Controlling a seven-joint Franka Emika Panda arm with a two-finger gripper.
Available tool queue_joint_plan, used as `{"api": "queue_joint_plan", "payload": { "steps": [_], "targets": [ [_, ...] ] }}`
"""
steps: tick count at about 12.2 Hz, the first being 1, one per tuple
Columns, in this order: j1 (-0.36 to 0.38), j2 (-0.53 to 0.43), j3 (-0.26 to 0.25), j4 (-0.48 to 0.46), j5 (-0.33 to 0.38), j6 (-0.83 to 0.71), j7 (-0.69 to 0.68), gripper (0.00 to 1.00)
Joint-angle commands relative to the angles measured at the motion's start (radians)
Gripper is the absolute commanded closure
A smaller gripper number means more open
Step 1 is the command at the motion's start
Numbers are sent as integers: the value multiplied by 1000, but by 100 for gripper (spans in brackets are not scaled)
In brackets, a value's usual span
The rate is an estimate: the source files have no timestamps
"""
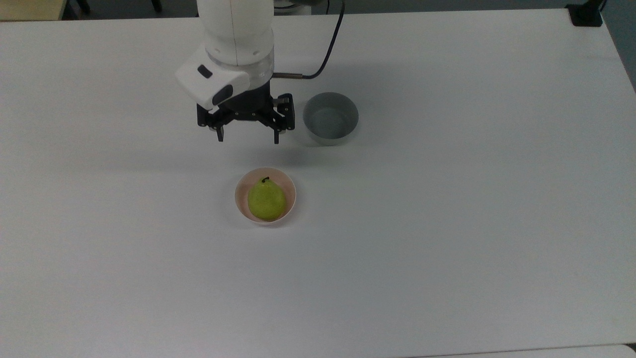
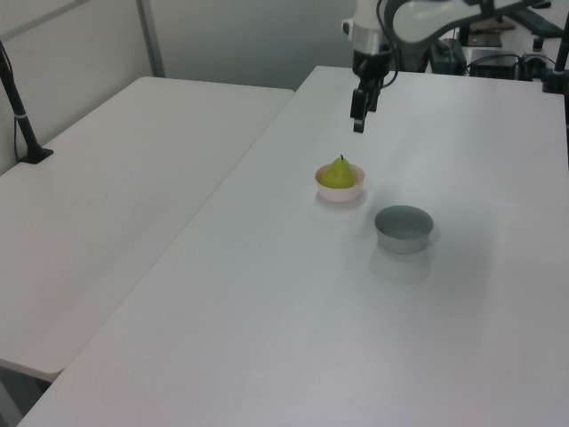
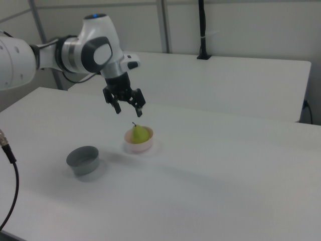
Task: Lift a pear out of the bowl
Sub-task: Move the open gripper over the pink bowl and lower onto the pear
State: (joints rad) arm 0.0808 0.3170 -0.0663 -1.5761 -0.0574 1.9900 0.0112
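Jaws [image 1: 248,137] hang spread above the counter [image 1: 447,238], short of the pear [image 1: 267,200]; they should centre over its belly, then descend straight. Nearest in the top view, the bowl [image 1: 240,201] holds the pear, stem up. Farther right, the grey bowl [image 1: 330,119] looks empty.

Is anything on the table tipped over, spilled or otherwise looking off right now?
Nothing stands out. The pear sits in the pink bowl with its stem up, the grey bowl stands upright and apart from it, and the gripper hangs open above the table, holding nothing.
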Motion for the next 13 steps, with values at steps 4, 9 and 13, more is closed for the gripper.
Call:
{"api": "queue_joint_plan", "payload": {
  "steps": [4,9,13],
  "targets": [
    [22,140,-4,5,-24,193,-8,0],
    [30,189,-4,4,-27,268,-7,3],
    [28,203,-6,4,-51,273,-8,12]
  ]
}}
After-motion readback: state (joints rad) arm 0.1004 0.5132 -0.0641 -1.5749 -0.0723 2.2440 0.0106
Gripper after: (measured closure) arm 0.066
